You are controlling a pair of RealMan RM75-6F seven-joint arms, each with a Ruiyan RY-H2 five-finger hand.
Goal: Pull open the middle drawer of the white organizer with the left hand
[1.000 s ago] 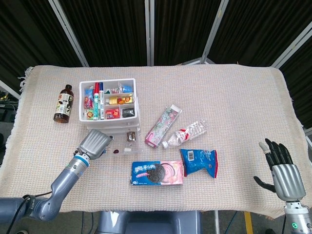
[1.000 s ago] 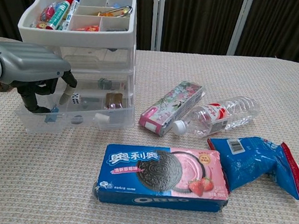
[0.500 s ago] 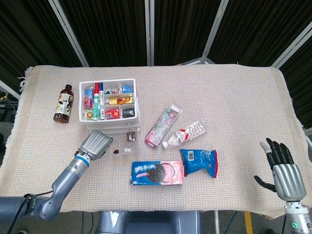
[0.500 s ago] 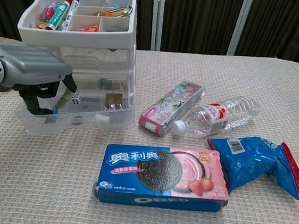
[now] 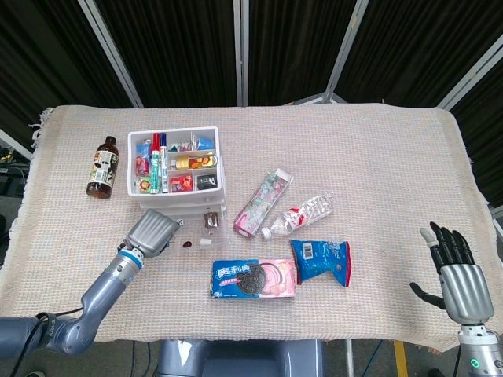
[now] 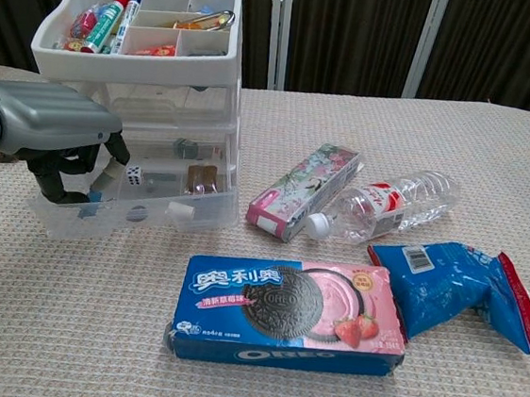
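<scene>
The white organizer (image 5: 174,161) (image 6: 156,66) stands at the left of the table, with a filled top tray over clear drawers. One clear drawer (image 5: 206,232) (image 6: 155,209) sticks out toward me, showing a die, a brown block and small bits inside. My left hand (image 5: 153,233) (image 6: 50,126) sits at that drawer's front left corner, fingers curled down inside it. I cannot tell for sure which level this drawer belongs to. My right hand (image 5: 454,271) hovers at the table's near right edge, fingers spread and empty.
A brown bottle (image 5: 101,167) stands left of the organizer. Right of it lie a pink floral carton (image 6: 304,189), a plastic water bottle (image 6: 392,204), a blue snack bag (image 6: 459,290) and an Oreo box (image 6: 289,313) near the front.
My left hand has drawn slightly toward me and its fingers have curled tighter inside the drawer. The drawer has barely shifted. The right hand stays still.
</scene>
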